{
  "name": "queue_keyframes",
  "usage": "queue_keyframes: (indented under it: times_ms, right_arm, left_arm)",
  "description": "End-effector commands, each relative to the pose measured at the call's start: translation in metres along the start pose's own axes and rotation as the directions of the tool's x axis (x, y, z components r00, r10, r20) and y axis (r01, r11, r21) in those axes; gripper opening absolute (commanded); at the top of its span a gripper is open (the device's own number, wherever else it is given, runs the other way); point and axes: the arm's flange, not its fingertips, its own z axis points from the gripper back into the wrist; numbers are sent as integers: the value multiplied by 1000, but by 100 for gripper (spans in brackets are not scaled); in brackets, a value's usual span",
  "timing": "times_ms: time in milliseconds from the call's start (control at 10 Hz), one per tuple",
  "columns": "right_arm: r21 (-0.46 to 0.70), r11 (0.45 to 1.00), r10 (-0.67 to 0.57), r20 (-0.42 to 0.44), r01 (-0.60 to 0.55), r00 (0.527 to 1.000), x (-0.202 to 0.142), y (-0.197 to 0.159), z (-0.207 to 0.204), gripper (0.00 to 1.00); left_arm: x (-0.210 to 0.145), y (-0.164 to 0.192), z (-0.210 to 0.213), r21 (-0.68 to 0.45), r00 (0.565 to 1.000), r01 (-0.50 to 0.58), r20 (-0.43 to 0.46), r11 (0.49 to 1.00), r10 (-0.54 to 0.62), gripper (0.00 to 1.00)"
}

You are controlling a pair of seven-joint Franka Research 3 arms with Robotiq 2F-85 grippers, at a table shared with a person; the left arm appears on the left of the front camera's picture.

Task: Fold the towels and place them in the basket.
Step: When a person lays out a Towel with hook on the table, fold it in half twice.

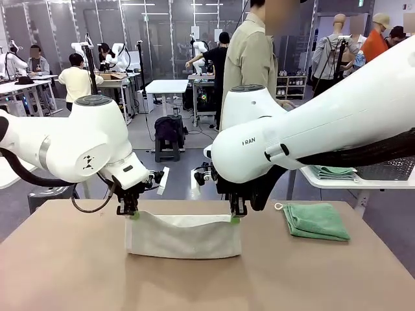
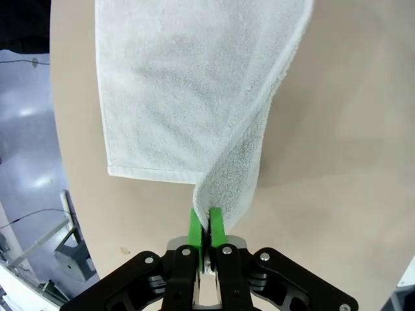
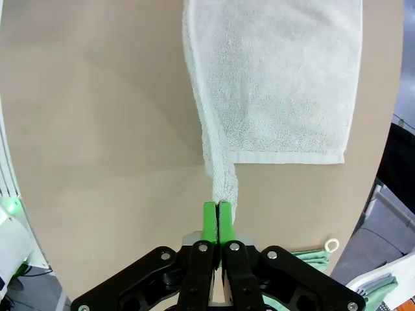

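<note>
- Front view: holding up the cream towel (image 1: 183, 236) between left gripper (image 1: 131, 214) and right gripper (image 1: 237, 217), lower part on the table (image 1: 65, 272). Probably soft, light and limp, so best taken at corners.
- Left wrist view: pressed together, pinching one towel corner; rest spread ahead of the fingertips.
- Right wrist view: same tight pinch on the other corner; green towel (image 3: 310, 258) off to one side.

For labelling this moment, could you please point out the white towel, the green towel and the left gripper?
white towel (image 1: 183, 238): front view, middle of its raised cloth.
green towel (image 1: 316, 221): front view, centre of its folded top.
left gripper (image 2: 207, 217): left wrist view, between its shut fingertips.
</note>
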Motion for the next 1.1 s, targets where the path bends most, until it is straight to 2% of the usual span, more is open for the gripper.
queue_keyframes:
  times_ms: [0, 1000]
  right_arm:
    - [3, 1000, -1, 1, 1, 1000, -2, 11, 2, 1]
    - [3, 1000, -1, 1, 1, 1000, -2, 11, 2, 1]
  left_arm:
    - [-1, -6, 2, 8, 1000, 2, 4, 1000, -2, 6]
    - [-1, -6, 2, 8, 1000, 2, 4, 1000, -2, 6]
